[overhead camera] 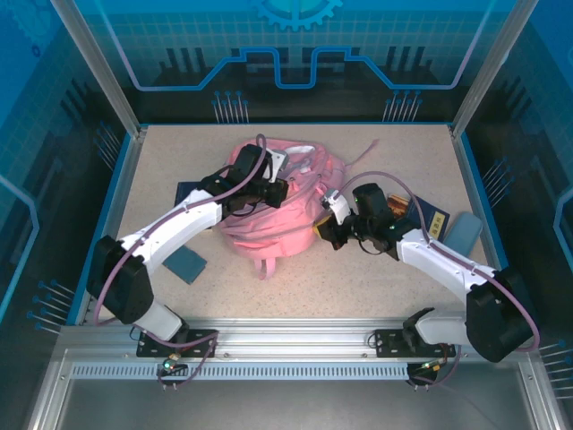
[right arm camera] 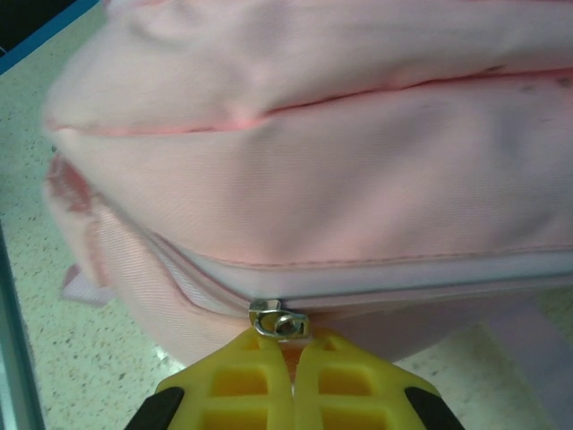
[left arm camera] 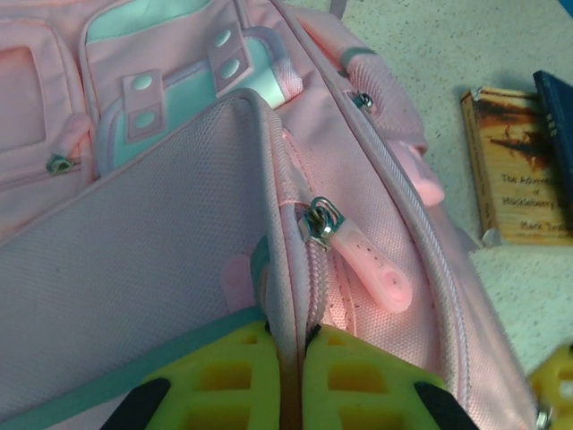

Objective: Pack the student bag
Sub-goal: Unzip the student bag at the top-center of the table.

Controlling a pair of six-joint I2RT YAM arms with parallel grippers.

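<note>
left end effector (left arm camera: 288, 381): pinching student bag (left arm camera: 170, 269) | right end effector (right arm camera: 292, 387): pinching zipper (right arm camera: 278, 321)

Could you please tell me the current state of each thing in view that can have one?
student bag, lying on the table, one compartment unzipped with its flap lifted.
pink zip pull, hanging loose, not gripped.
left gripper, jaws shut on the bag's flap edge.
right gripper, jaws shut on the bag at a zip slider.
book, closed, flat on the table.
</note>
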